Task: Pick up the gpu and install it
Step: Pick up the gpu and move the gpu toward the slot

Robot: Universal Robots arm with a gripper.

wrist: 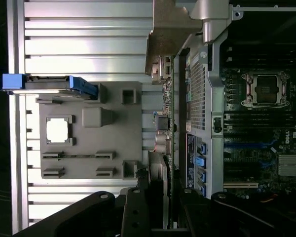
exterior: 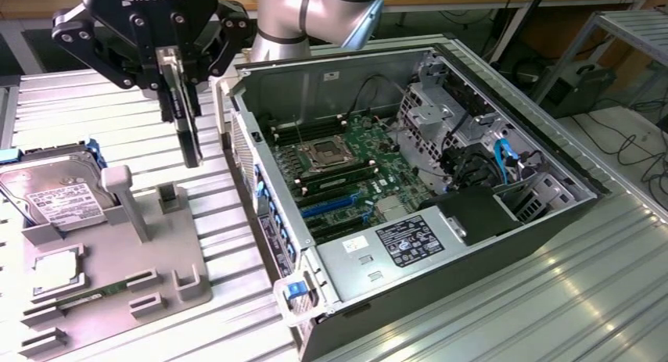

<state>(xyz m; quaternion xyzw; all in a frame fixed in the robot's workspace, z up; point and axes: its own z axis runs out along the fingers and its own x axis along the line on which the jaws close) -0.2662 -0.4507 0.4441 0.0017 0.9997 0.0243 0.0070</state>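
Grips the gpu (exterior: 189,143) by its upper edge, claw (exterior: 181,104) clamped on it, and hangs it upright in the air between the grey holder tray (exterior: 156,252) and the open computer case (exterior: 246,135); probably light, stiff, fragile, safest pinched on bare board edge.

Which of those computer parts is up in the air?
The gpu, the thin dark card gripped by the tool; the hard drive and memory stick sit on the grey stand.
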